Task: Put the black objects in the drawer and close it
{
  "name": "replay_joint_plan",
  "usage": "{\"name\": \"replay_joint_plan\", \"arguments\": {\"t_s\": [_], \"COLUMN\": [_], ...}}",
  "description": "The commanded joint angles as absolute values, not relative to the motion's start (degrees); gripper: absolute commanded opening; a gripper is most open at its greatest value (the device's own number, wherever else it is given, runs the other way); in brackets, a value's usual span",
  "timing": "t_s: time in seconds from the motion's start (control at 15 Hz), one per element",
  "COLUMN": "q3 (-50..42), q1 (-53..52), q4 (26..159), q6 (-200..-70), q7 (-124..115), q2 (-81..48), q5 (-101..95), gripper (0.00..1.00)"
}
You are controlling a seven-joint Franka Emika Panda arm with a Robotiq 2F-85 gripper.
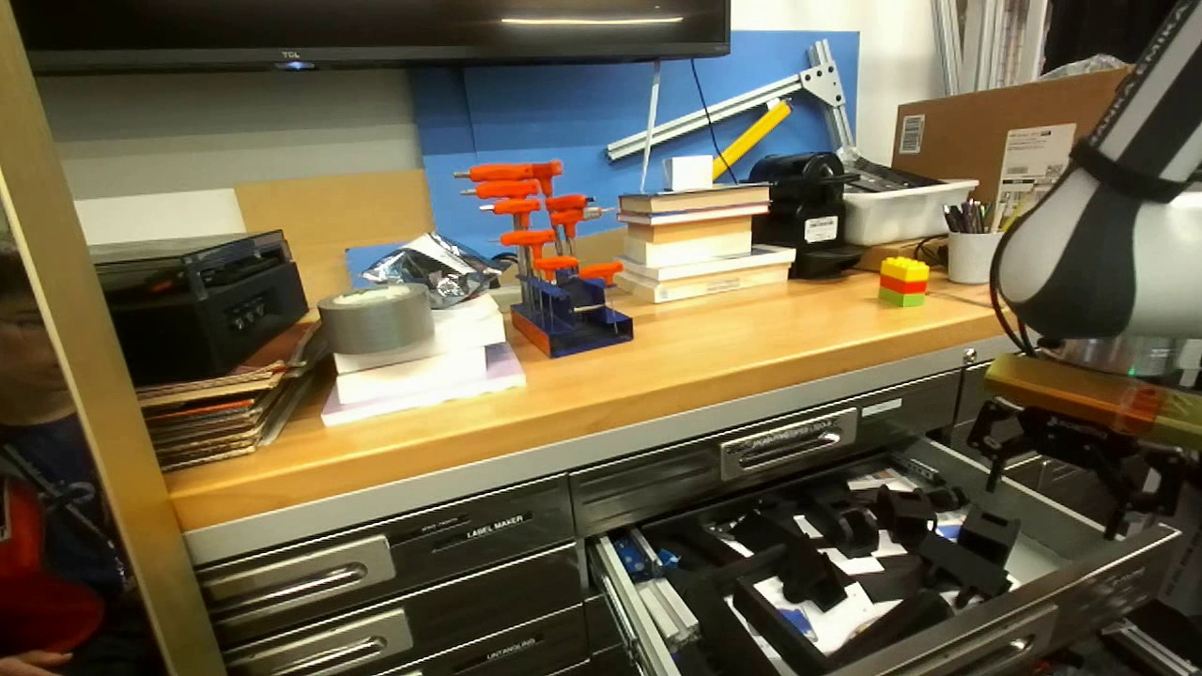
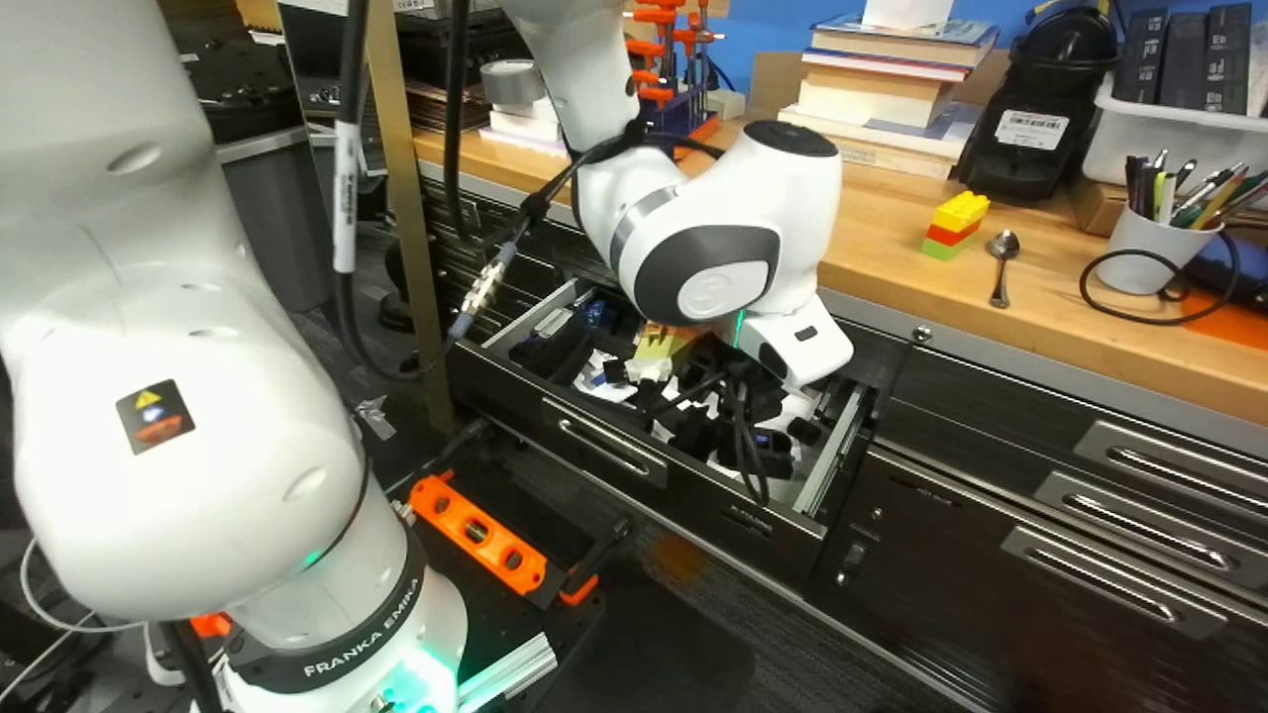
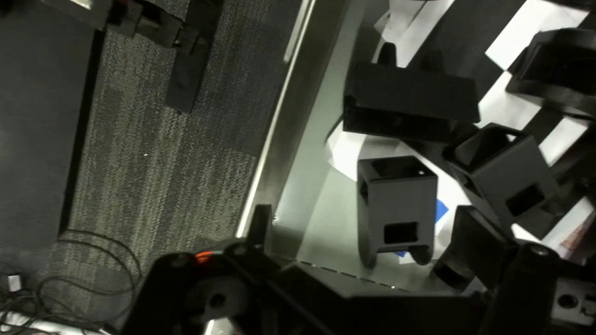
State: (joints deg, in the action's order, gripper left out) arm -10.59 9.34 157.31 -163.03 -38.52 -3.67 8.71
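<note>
Several black objects [image 3: 400,209] in drawer [image 3: 321,223], room along one edge — tool [image 1: 1054,513] above, jaws apart

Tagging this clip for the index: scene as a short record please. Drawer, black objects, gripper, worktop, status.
drawer: pulled open
black objects: several in the drawer, some boxy with cut-outs, white pieces showing among them; exact count unclear
gripper: open, above the drawer, nothing held
worktop: book stack, yellow-red-green toy-brick stack, orange-handled tools in a blue stand, pen cup, spoon
status: drawer not yet closed; whether any black objects remain outside cannot be told
</note>
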Motion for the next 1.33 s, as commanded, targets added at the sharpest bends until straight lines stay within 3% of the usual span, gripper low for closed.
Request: {"name": "replay_joint_plan", "arguments": {"t_s": [0.0, 0.13, 0.47, 0.87, 1.27], "q3": [-19.02, -23.87, -19.71, -12.35, -5.63], "q1": [4.33, 0.27, -0.15, 2.36, 7.12], "q4": [157.99, 158.01, 156.76, 154.95, 151.28], "q6": [-168.14, -166.10, -158.31, -152.46, -151.20], "q7": [-54.23, -62.92, -71.04, -62.67, -39.86], "q2": [-7.90, -7.44, -6.16, -8.39, -13.56], "q5": [-4.12, -11.78, -16.21, -4.66, 19.79], "gripper": [1.00, 1.00, 1.00, 1.00, 1.00]}}
